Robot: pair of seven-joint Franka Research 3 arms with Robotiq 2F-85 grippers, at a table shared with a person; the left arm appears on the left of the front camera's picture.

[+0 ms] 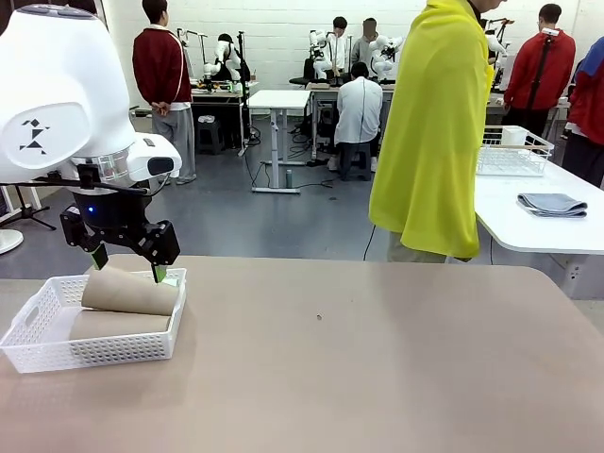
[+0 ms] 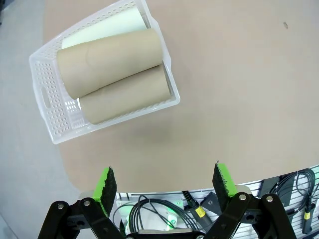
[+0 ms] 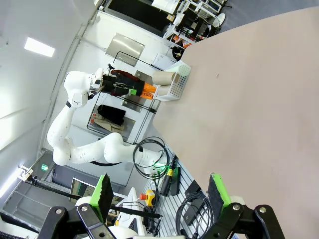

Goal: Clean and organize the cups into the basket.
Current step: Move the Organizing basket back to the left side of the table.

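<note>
The white lattice basket stands at the table's left side. Two brown cups lie in it on their sides, one resting on top of the other. In the left wrist view the basket holds the brown cups side by side, with a pale mint cup behind them. My left gripper hangs open just above the basket; its green pads stand wide apart with nothing between them. My right gripper is open and holds nothing, far from the basket.
A person in a yellow top stands at the far side of the beige table. A second white table at the right carries a wire basket and a folded grey cloth.
</note>
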